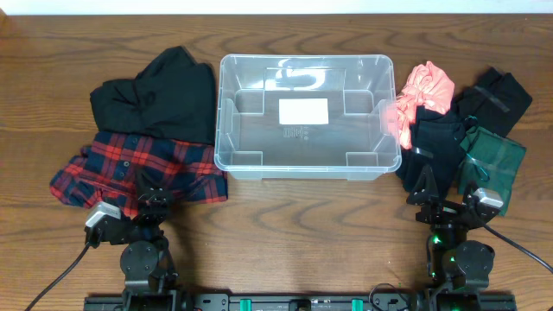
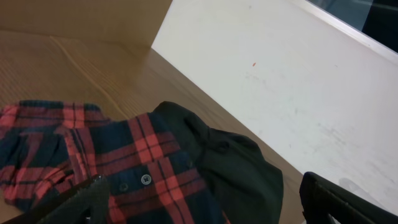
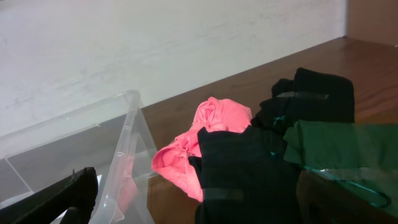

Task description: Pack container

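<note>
Wooden table [image 1: 285,242], clear container [image 1: 307,58] at centre; plaid shirt [image 1: 130,168] left, pink cloth [image 1: 425,86] right; left gripper [image 2: 202,186], right gripper [image 3: 193,186], both spread wide

On the wooden surface [image 1: 302,233], a crumpled black garment [image 1: 160,95] lay at the left, touching a red plaid shirt [image 1: 130,168] with dark buttons. At the right, a coral-pink cloth [image 1: 425,86] rested against a dark folded piece [image 1: 436,142]. A green garment [image 1: 494,160] lay just beside that, with another black bundle [image 1: 497,95] behind. A white wall [image 2: 280,74] bordered the far edge.
</note>
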You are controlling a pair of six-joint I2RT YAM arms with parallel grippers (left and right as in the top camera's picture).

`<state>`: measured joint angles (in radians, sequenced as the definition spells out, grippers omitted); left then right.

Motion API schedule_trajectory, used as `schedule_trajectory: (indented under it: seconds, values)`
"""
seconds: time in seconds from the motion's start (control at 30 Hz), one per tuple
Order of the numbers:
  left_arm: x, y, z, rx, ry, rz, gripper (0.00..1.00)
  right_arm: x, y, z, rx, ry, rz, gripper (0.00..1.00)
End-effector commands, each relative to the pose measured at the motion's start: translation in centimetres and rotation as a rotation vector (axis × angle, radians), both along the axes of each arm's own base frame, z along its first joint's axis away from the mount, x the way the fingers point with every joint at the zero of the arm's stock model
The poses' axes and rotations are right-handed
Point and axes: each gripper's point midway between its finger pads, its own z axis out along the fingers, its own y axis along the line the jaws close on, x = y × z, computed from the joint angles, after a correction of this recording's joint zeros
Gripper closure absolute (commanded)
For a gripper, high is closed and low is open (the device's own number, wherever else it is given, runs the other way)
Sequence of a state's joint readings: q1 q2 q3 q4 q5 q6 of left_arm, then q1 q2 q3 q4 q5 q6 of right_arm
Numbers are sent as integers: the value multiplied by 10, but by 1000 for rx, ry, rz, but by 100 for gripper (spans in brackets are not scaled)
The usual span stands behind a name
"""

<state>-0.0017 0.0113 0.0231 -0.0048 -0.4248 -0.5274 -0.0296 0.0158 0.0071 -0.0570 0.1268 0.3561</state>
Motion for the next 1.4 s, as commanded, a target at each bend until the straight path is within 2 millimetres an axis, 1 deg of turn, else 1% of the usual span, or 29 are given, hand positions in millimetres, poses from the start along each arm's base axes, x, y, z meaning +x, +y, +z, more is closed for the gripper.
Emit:
schedule_trajectory:
  seconds: [0.0,1.07,1.17,1.23,1.37]
  values:
    - [-1,1,-17,-1,54,5,2,-1,-4,-2,7,5,-14,1]
    - [-1,1,-17,-1,54,5,2,0,-3,-2,8,4,-12,1]
    - [-1,1,-17,-1,54,5,2,1,5,-2,14,6,35,1]
    - [-1,1,-17,-1,54,5,2,1,15,-4,23,11,95,1]
    - [-1,1,-17,-1,54,5,2,2,29,-4,92,8,172,1]
